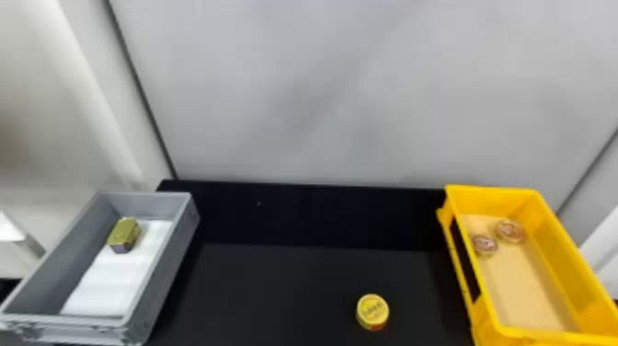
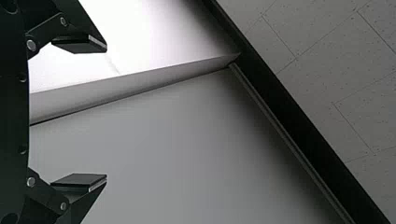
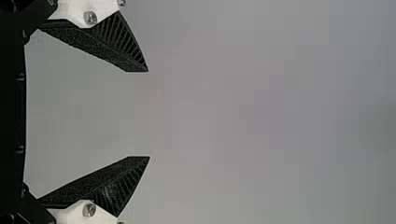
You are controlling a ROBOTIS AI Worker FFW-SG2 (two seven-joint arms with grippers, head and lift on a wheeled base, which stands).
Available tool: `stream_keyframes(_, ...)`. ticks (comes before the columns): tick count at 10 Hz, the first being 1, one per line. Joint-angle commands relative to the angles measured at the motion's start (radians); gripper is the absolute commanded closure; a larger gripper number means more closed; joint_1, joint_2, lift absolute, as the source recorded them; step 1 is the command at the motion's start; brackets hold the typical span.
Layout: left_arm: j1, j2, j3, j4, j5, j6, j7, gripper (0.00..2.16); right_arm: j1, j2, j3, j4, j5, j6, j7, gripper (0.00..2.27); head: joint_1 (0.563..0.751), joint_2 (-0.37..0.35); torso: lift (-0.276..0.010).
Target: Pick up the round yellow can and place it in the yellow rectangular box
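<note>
The can is seen on the table, outside the box. The left gripper and right gripper are spread wide, nothing held. Grasping, carrying and placing are all judged left to be done.

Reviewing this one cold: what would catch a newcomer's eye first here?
Probably the bright yellow rectangular box on the right of the head view, with two round reddish-topped tins inside toward its far end. Next, the small round yellow can alone on the black table, left of that box. Opposite, a grey rectangular bin holds a greenish-gold block.
</note>
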Motion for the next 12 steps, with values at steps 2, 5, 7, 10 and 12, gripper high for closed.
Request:
stream_keyframes(2, 0.001, -0.006, -0.002, -0.001, 0.0, 0.002, 0.0, 0.27, 0.021, -0.02, 0.056, 0.14, 0.003, 0.145, 0.311, 0.13, 0.663, 0.054, -0.01)
stream_keyframes(5, -0.005, -0.017, -0.012, 0.001, 0.0, 0.001, 0.0, 0.27, 0.119, -0.025, 0.062, 0.235, 0.004, 0.145, 0.472, 0.13, 0.663, 0.054, -0.01)
stream_keyframes(7, -0.006, -0.025, -0.02, 0.004, 0.0, 0.001, 0.0, 0.27, 0.203, -0.02, 0.061, 0.286, 0.006, 0.145, 0.509, 0.13, 0.663, 0.054, -0.01)
stream_keyframes(10, -0.009, -0.029, -0.022, 0.005, 0.0, -0.001, 0.0, 0.27, 0.297, -0.011, 0.078, 0.39, 0.049, 0.145, 0.587, 0.13, 0.663, 0.054, -0.01)
stream_keyframes(12, -0.009, -0.043, -0.025, 0.016, 0.0, -0.012, 0.0, 0.27, 0.317, 0.004, 0.182, 0.486, 0.422, 0.069, 0.892, 0.13, 0.663, 0.054, -0.01)
